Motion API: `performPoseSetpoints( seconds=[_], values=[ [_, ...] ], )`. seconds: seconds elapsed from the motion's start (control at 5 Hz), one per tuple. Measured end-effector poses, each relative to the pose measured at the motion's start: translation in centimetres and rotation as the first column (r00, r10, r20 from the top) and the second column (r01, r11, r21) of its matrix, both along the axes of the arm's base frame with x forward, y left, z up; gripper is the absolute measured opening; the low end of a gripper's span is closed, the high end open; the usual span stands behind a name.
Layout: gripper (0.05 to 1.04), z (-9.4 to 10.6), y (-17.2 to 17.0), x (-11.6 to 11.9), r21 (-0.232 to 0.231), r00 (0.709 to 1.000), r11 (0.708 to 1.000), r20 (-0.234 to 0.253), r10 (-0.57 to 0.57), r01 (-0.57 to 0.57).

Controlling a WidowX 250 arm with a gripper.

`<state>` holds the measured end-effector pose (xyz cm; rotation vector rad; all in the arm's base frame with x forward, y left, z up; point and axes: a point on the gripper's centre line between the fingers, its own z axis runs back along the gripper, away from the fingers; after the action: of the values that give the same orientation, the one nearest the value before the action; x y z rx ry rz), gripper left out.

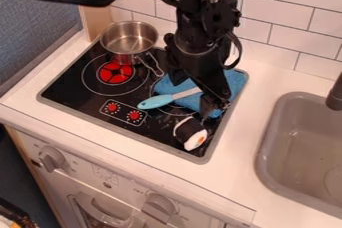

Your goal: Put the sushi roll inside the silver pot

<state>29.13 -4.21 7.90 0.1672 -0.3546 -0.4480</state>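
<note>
Past the oven front (129,190), your sushi roll (190,133) lies on the stove (71,88), outside the pot (127,45). Your gripper (197,95) is open; pickup and placing both remain.

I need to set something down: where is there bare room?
The white counter is bare between the stovetop and the sink, as is the stovetop's left corner, beside the red knobs. It is crowded at right, with the blue cloth, light-blue utensil, sushi roll and gripper; the silver pot takes the back.
</note>
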Motion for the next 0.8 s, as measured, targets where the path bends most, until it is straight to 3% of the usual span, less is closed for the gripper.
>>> performPoseSetpoints(
  seconds=[0.2,0.6,0.8],
  values=[
    [1.000,-0.7,-0.1,-0.3,-0.005,1.000,1.000,-0.023,0.002,-0.003],
    [0.999,-2.3,-0.5,-0.3,-0.141,1.000,0.990,-0.013,0.009,-0.011],
    [0.999,-3.9,-0.5,-0.5,-0.185,0.997,0.981,-0.066,0.047,-0.058]
  ],
)
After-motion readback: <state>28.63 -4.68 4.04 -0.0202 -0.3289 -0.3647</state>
